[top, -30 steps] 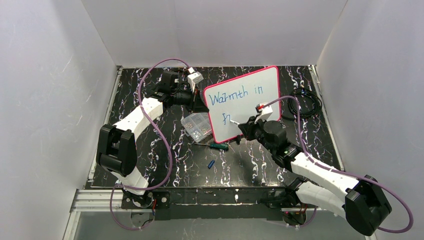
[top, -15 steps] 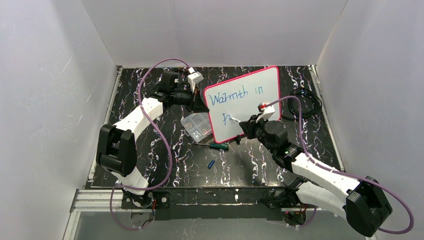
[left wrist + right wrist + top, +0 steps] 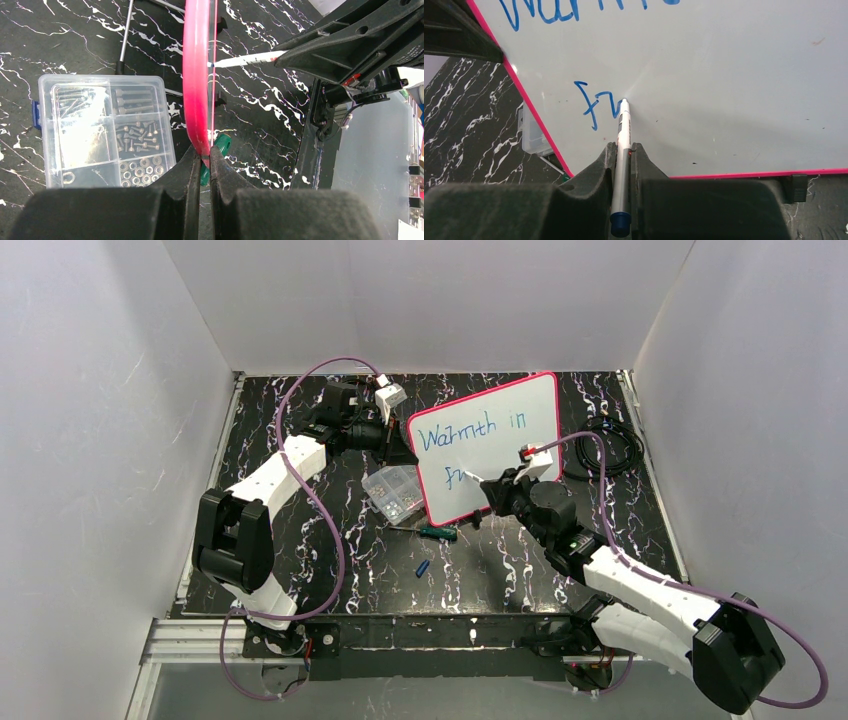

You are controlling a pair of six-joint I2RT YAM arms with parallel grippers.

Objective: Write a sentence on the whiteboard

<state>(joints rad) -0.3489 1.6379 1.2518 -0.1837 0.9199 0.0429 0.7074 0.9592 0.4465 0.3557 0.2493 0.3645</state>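
Note:
The whiteboard (image 3: 500,455) stands tilted up on the table, its pink rim (image 3: 196,75) pinched at the left edge by my left gripper (image 3: 202,152), which is shut on it. The sentence (image 3: 470,430) reads "Warmth in" in blue, with "fr" (image 3: 596,105) started on a second line. My right gripper (image 3: 623,147) is shut on a white marker (image 3: 623,125) with a blue end. The marker's tip touches the board just right of the "r". From above, the right gripper (image 3: 492,490) sits at the board's lower middle.
A clear compartment box (image 3: 392,490) of screws and nuts lies left of the board, right beside its rim (image 3: 100,130). A green-handled screwdriver (image 3: 436,532) and a small blue cap (image 3: 422,568) lie in front. A black cable coil (image 3: 610,450) sits at the right.
The right gripper has carried the marker a little to the right along the second line, and an "r" has appeared after the "f". The left arm and the board have not moved.

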